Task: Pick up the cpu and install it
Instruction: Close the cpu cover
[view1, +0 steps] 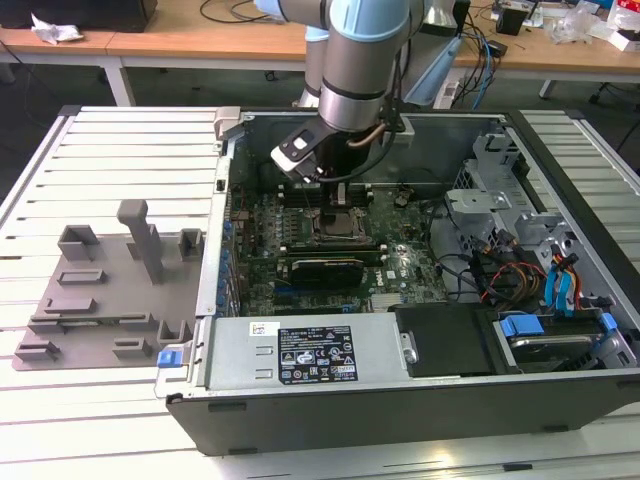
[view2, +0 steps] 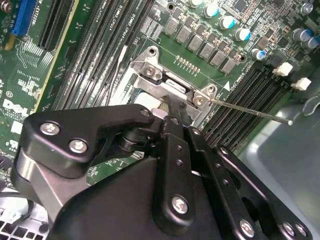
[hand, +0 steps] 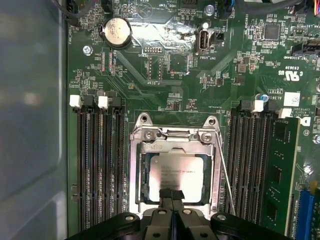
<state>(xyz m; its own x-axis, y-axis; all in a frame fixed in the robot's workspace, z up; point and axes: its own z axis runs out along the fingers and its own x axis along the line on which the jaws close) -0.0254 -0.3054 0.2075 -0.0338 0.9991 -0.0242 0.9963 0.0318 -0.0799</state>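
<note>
The open computer case (view1: 420, 415) stands on a white slatted table (view1: 110, 150), with wooden desks (view1: 200, 45) behind. The cpu (hand: 176, 170) lies in the motherboard socket (hand: 134, 170). The gripper (hand: 171, 193) is at its edge, fingers pressed together.

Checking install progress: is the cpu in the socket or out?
In: the cpu lies flat inside the socket frame, with the gripper at its edge.

Dull silvery metal cpu (hand: 176, 169), matt black tool (hand: 171, 194)
</note>
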